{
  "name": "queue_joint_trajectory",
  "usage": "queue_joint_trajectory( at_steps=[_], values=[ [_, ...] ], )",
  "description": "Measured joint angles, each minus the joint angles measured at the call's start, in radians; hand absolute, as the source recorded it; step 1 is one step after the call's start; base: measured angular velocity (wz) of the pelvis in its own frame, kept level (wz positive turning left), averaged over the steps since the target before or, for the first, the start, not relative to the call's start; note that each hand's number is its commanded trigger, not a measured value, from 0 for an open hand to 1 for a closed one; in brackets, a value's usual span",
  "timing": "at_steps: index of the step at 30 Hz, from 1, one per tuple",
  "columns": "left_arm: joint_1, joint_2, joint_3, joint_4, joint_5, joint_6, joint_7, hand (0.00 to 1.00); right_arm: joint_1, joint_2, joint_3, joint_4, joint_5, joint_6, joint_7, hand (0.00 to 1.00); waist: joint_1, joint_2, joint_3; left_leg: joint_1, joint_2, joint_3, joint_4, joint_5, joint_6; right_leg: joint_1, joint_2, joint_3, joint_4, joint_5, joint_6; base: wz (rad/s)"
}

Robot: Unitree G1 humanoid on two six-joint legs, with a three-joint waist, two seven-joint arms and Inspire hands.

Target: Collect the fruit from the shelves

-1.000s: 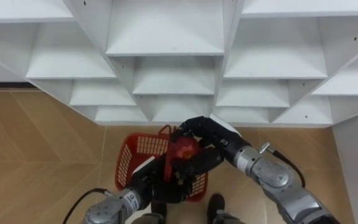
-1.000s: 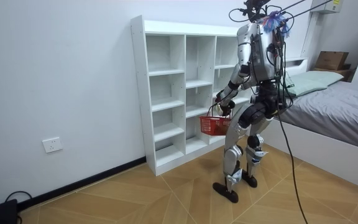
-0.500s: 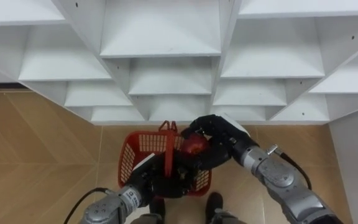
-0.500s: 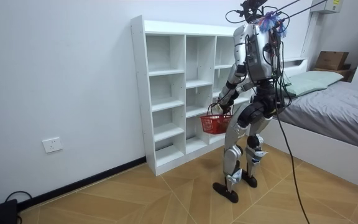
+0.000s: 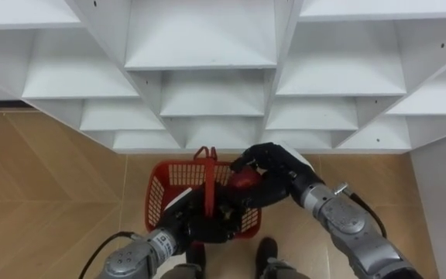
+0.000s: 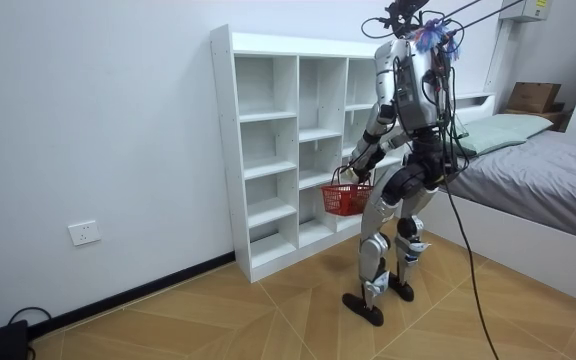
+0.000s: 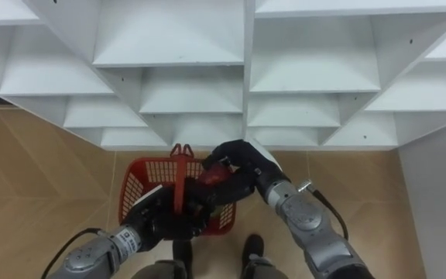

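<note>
In front of white open-shelf closet (image 5: 207,46): left hand (image 5: 196,221) curled round upright handle of red plastic mesh basket (image 5: 175,180), holding it low before body. Right hand (image 5: 277,164) cupped around round red fruit (image 5: 245,180), fingers wrapped over its top. Fruit above basket's right half, inside rim line. Basket mouth directly beneath, so release downward looks next. Fruit roundish, no long axis. No legible writing.

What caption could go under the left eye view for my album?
Robot's right hand holds a round red fruit over the red plastic basket carried by its left hand.
</note>
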Motion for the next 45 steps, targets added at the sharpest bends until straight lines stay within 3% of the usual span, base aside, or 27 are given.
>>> queue_joint_trajectory(
  at_steps=[20,27,41,45],
  values=[
    [-0.004,-0.011,-0.016,-0.022,-0.029,0.0,0.001,1.0,0.001,-0.007,-0.012,0.027,0.0,0.003,-0.065,1.0,-0.007,0.0,-0.0011,-0.012,-0.002,0.0,0.013,-0.002,0.002,-0.014,-0.005,0.001,0.016,-0.002,0.0,0.0],
    [-0.006,-0.043,-0.011,-0.025,-0.068,0.0,-0.006,1.0,0.001,0.019,-0.041,0.028,0.003,0.004,-0.073,1.0,-0.007,0.001,-0.002,-0.003,-0.002,0.001,0.012,-0.002,0.002,-0.004,-0.005,0.0,0.014,-0.002,-0.001,0.0],
    [-0.006,-0.05,-0.007,-0.036,-0.108,0.0,-0.024,1.0,0.001,0.051,-0.074,0.044,0.035,0.004,-0.075,1.0,-0.007,0.001,-0.0039,0.013,-0.002,0.002,0.006,-0.002,0.002,0.013,-0.003,0.002,0.006,0.002,0.001,0.0],
    [-0.007,-0.05,-0.011,-0.037,-0.166,0.0,-0.044,1.0,-0.001,0.056,-0.074,0.044,0.073,0.004,-0.079,1.0,-0.008,0.001,-0.0041,0.013,-0.002,0.002,0.01,-0.002,0.002,0.013,-0.003,0.002,0.011,0.002,0.001,0.0]
  ],
)
